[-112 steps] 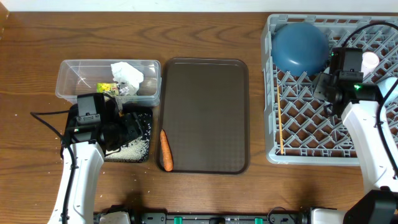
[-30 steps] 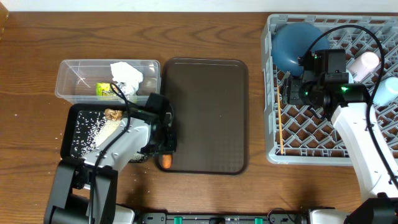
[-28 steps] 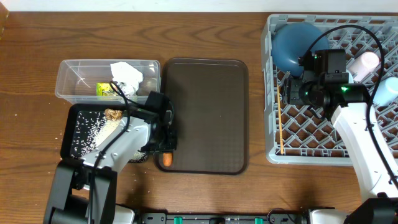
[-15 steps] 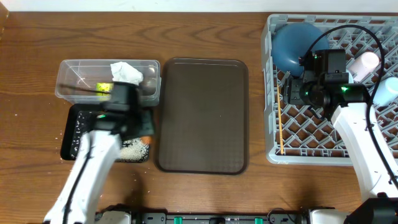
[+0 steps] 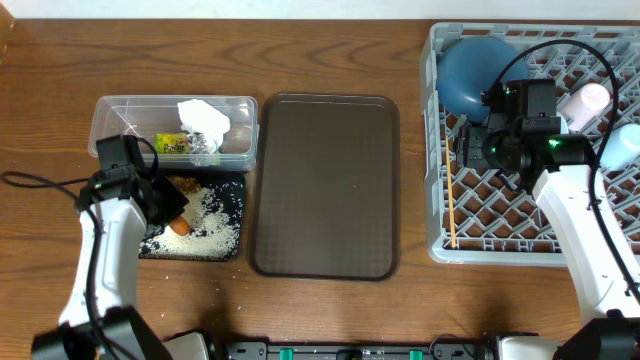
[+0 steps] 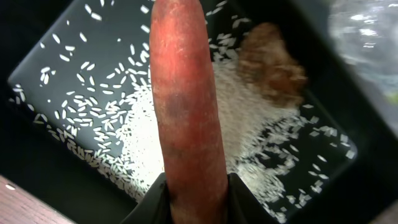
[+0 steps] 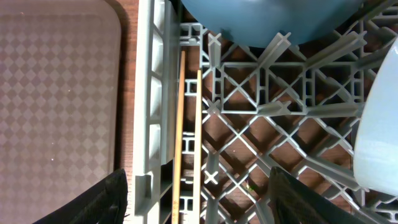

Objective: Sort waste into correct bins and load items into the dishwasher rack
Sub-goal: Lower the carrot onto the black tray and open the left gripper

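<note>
From above, the left gripper (image 5: 168, 212) is mostly masked by its own arm, and only an orange tip of the carrot (image 5: 180, 227) shows beneath it. The left wrist view settles the grip: the fingers pinch the carrot (image 6: 186, 106) at its near end, over the black tray (image 6: 31, 56). Whether the carrot touches the tray floor I cannot tell. At the far right, the pink cup (image 5: 585, 100) and blue cup (image 5: 622, 148) are crossed by a cable, and the blue one is cut by the frame. The pale curve at the right wrist view's edge is another pale thing, nearer the bowl.

The table (image 5: 60, 60) is brown wood-grain, with a pale strip along its far edge.

The tub (image 5: 110, 108) holds the napkin (image 5: 203, 118) and wrapper (image 5: 172, 145). Right against it, the black tray (image 5: 236, 188) holds rice (image 5: 215, 228) and the lump (image 5: 186, 185). The serving tray (image 5: 325, 185) lies between these and the rack (image 5: 435, 150). In the rack sit the bowl (image 5: 483, 75), dome up in the far left corner, and the chopsticks (image 5: 449, 190), side by side along the left wall. The right gripper (image 5: 468, 150) hovers there, fingers spread, gripping nothing.
</note>
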{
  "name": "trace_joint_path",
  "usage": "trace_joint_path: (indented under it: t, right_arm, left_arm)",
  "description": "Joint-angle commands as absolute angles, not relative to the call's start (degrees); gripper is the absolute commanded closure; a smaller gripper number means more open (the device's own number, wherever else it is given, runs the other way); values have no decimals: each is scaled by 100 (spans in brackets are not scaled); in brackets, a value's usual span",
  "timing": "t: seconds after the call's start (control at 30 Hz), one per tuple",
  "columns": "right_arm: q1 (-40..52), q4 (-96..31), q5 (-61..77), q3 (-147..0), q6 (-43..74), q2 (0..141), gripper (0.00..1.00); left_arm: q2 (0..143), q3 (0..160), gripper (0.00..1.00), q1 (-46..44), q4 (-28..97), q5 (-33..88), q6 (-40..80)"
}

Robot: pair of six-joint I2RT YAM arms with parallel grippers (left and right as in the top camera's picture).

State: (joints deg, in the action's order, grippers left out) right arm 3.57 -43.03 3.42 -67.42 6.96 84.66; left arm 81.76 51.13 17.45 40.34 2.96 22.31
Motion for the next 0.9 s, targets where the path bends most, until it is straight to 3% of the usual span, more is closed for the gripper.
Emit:
trace_joint_path:
  t: [0.0,0.07,0.1,0.13,0.27,0.57,0.87]
  right_arm:
    - [368,-4309,301,-6737,679,8348,32]
    - [368,-4313,301,-6737,679,8346,32]
    - [368,-4316,301,-6740,676,8346,31]
    - [368,-4318,301,-6737,679,8346,32]
    - [368,-4305,301,-6737,679,8346,31]
    - [198,-4143,572,-6838,786,8248,18]
    - [-545,-4602,779,-7714,652,8250,12]
  left_arm:
    - [8464,5155,86,1778,3975,231,2349]
    - [8593,5155,83,1778,3948,228,2349]
    - [8639,5155,71,1778,3940,228,2346]
    - [8650,5155,65,1778,3938,228,2344]
    - [8593,5207,55,1778,3944,231,2298]
    - [7725,5572,45,1581,4066,705,1791]
    - [7863,6963,33,139,4976,849,788]
